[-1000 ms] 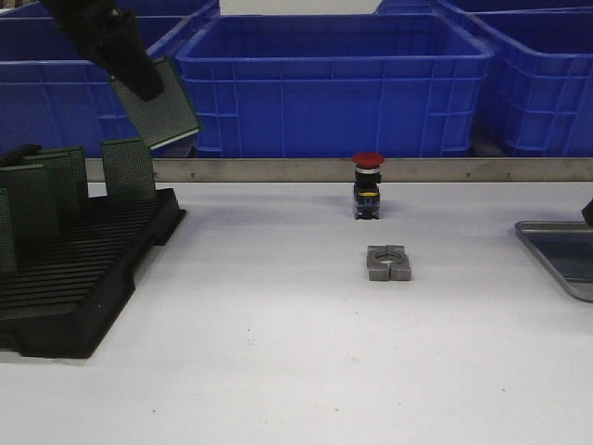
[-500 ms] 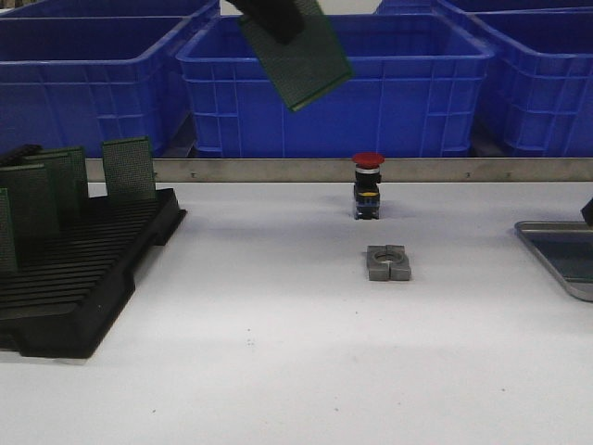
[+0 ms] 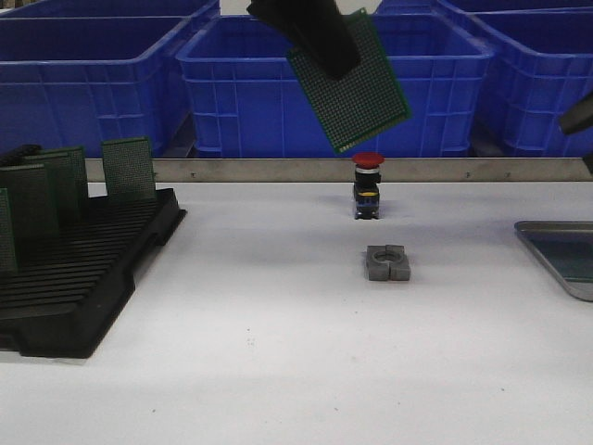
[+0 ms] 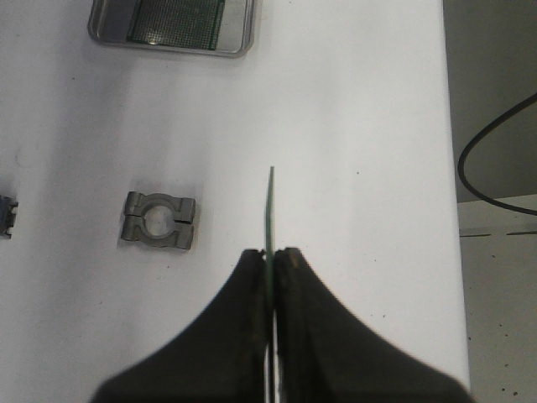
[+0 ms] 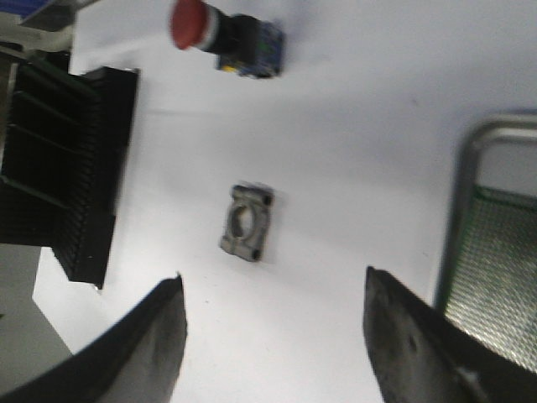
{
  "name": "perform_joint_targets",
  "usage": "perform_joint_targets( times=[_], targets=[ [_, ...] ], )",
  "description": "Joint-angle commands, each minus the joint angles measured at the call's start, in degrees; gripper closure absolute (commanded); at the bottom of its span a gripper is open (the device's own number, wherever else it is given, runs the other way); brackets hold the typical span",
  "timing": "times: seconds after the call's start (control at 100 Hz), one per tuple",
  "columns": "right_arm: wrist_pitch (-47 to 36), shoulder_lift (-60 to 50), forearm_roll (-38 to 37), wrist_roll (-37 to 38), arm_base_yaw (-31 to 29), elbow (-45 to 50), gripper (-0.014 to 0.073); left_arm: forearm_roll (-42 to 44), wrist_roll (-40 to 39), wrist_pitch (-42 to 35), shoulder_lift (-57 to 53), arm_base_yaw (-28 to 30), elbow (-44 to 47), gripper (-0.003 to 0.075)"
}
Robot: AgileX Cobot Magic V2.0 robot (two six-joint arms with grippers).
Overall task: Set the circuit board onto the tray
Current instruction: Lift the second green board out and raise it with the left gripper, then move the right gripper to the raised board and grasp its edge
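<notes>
Rack (image 3: 79, 278) on table (image 3: 278, 371), far left. Boards (image 3: 128, 169) stand upright in rack slots at back. Push button (image 3: 368, 185) on table near middle, by back rail (image 3: 278, 170). Metal block (image 3: 387, 263) on table just in front of button, apart from it. Tray (image 3: 561, 255) at far right table edge, well apart from block; one board (image 4: 178, 21) lies flat in tray. Bins (image 3: 334, 83) in row behind rail. Circuit board (image 3: 357, 88) held tilted in air by left gripper (image 3: 310, 32), above button, in front of middle bin. Right gripper (image 5: 273, 336) high above table between block and tray.

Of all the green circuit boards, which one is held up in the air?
The circuit board clamped in the left gripper, tilted above the red button. The others stand in the black rack or lie in the tray.
</notes>
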Motion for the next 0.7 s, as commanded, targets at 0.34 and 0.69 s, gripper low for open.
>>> perform_joint_targets(
  times=[0.34,0.69],
  targets=[
    [9.84,-15.31,2.63,-20.29,8.23,-1.51,0.0115,-3.11,-1.62,2.00,-3.24,-0.26,-1.29,0.0738],
    [9.75,-15.42,0.91,-25.27,17.86,-1.51,0.0118,-4.47,-1.62,2.00,-3.24,-0.26,-1.29,0.0738]
  ],
)
